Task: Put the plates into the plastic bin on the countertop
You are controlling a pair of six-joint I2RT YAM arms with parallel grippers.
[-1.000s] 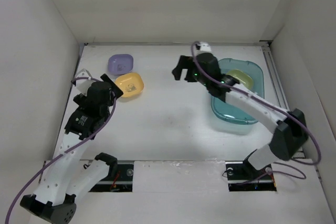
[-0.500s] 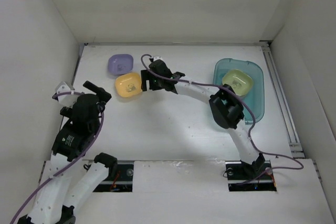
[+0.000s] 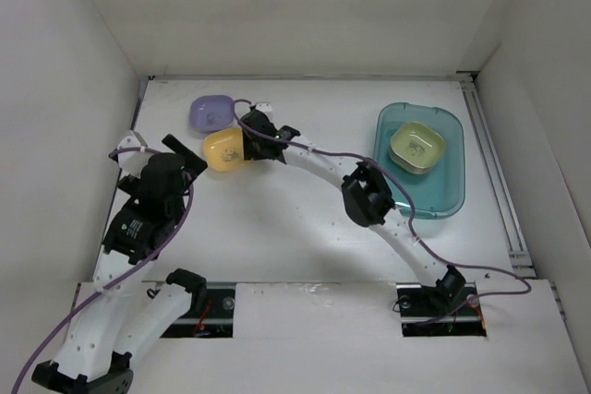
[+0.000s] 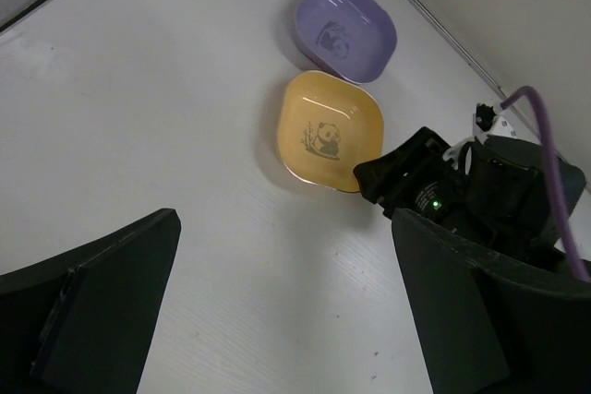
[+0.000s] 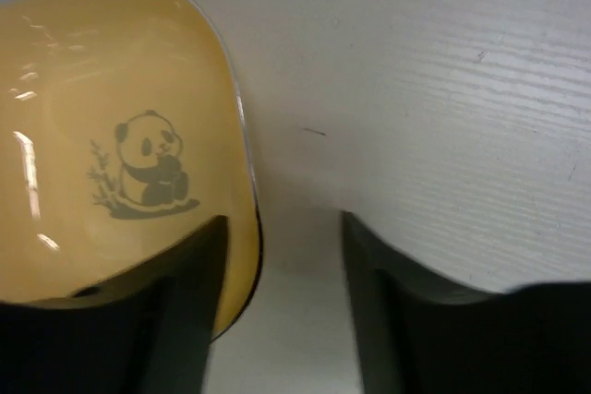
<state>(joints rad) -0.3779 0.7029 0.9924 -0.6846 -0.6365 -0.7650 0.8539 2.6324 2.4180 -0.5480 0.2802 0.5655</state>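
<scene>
At the near left of the countertop (image 3: 295,228) the left gripper (image 3: 187,156) is held above the surface. Its fingers are spread wide and nothing is carried between them. It is aimed toward the far left corner but is kept apart from the dishes there.

Further back on the right the plastic bin (image 3: 391,196) is found. One pale green plate (image 3: 417,147) is seen lying flat inside its far half.

The right arm is stretched across the table away from the bin. The right gripper (image 5: 284,288) is set at the yellow-orange plate (image 4: 330,131), on the side that faces the bin. Its jaws are parted by a moderate gap and nothing is clamped yet. In the right wrist view the plate's near right rim is seen between the fingers: one finger (image 5: 180,306) is placed over the inside of the dish and the other is placed outside it, over bare table. Contact with the rim cannot be judged.

No marked long axis is offered by the rounded-square dish, so the grasp is judged to turn on the rim alone. That rim is crossed squarely by the closing line. The right arm is plainly the nearer one.

Farthest back, the purple plate (image 3: 212,113) is seen just beside the yellow-orange one, possibly touching it.
</scene>
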